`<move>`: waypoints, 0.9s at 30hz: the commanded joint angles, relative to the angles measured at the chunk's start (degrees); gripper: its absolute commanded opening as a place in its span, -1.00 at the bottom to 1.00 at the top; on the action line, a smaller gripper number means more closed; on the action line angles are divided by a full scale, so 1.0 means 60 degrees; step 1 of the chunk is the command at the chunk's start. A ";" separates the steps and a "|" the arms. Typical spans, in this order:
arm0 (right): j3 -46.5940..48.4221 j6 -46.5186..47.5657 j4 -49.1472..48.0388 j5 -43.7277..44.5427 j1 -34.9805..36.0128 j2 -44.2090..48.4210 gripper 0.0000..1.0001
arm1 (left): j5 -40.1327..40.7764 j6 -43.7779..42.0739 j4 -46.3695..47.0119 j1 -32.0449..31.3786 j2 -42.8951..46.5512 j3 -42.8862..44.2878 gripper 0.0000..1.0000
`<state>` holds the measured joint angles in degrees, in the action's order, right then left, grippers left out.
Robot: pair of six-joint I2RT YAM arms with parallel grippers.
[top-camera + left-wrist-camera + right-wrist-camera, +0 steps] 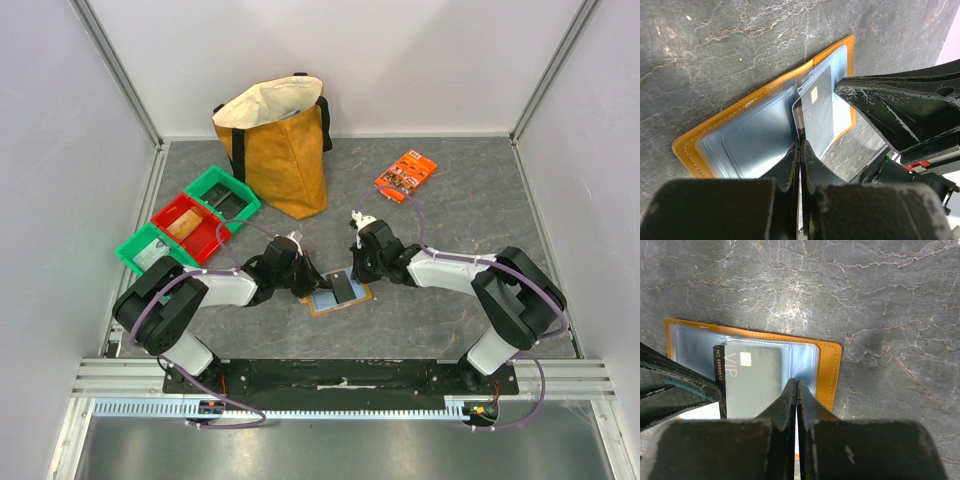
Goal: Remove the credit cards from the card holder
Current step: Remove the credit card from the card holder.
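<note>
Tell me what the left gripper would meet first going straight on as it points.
Most likely the dark grey plastic VIP card on the open tan card holder; the left gripper's shut tips seem to touch its edge.

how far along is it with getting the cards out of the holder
Done: card holder lies open. In hand: dark VIP card is partway out of its pocket, left gripper apparently pinching its edge, right gripper shut beside it. Left: no card is fully out yet.
</note>
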<state>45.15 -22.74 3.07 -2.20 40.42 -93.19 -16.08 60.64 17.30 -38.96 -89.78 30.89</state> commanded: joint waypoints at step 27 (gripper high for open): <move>0.0430 0.0700 0.1070 0.0307 0.0660 0.0400 -0.11 | 0.0350 -0.0791 -0.1287 -0.0055 0.0271 0.0739 -0.96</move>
<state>45.95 -19.25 10.02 -2.46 43.79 -89.38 -15.11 58.26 10.31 -39.03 -88.71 33.41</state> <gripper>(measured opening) 0.444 0.022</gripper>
